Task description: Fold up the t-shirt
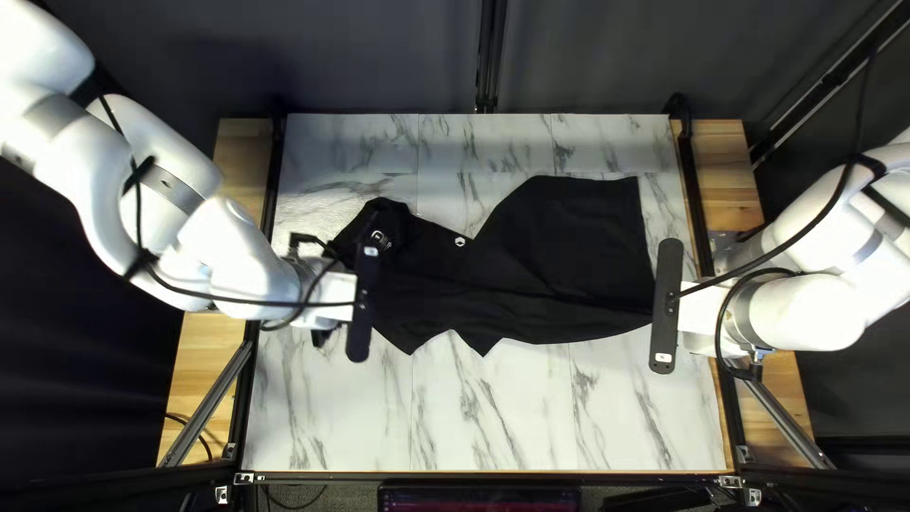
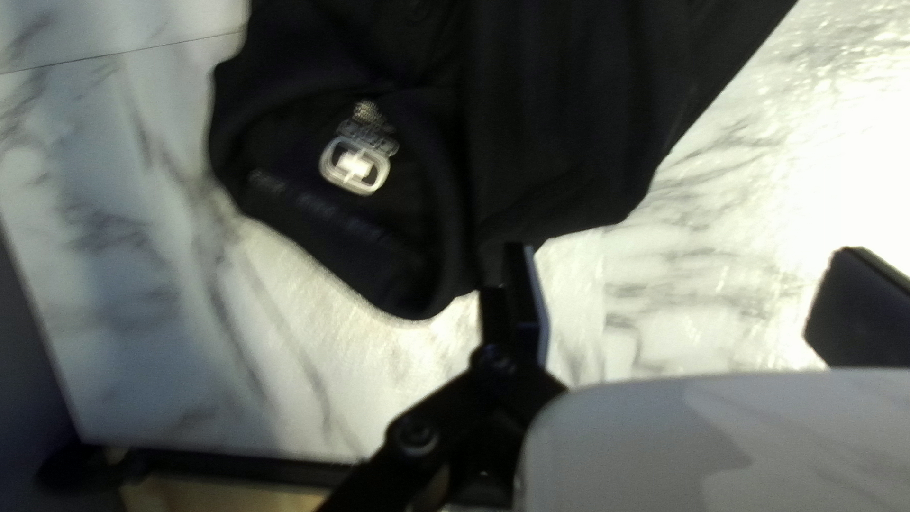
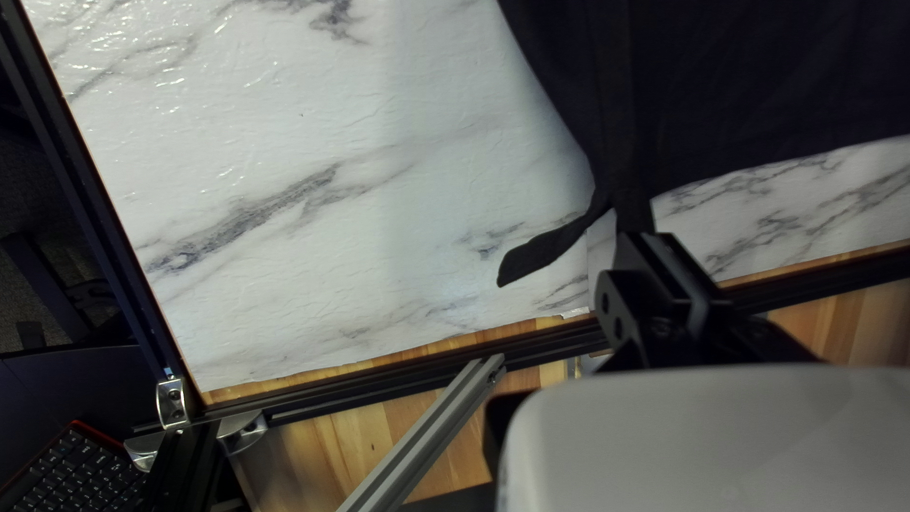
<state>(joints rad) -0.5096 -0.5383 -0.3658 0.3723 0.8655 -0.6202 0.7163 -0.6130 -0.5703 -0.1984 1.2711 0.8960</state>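
Note:
The black t-shirt [image 1: 569, 256] lies stretched across the table, its narrower end by my left gripper [image 1: 363, 299] and its wide end by my right gripper [image 1: 666, 305]. Its collar, with a pale label inside, shows in the left wrist view on the t-shirt [image 2: 398, 161]. There my left gripper [image 2: 687, 284] is open, one finger close to the cloth's edge, the other well apart over bare tabletop. In the right wrist view my right gripper [image 3: 654, 237] is shut on a gathered corner of the t-shirt [image 3: 739, 85]; a small flap hangs beside the fingers.
The marble-patterned tabletop [image 1: 474, 417] shows in front of the shirt and behind it. Black rails [image 1: 697, 204] run along both sides, over wooden edges. A grey strut [image 3: 427, 436] and a keyboard [image 3: 71, 479] lie beyond the tabletop in the right wrist view.

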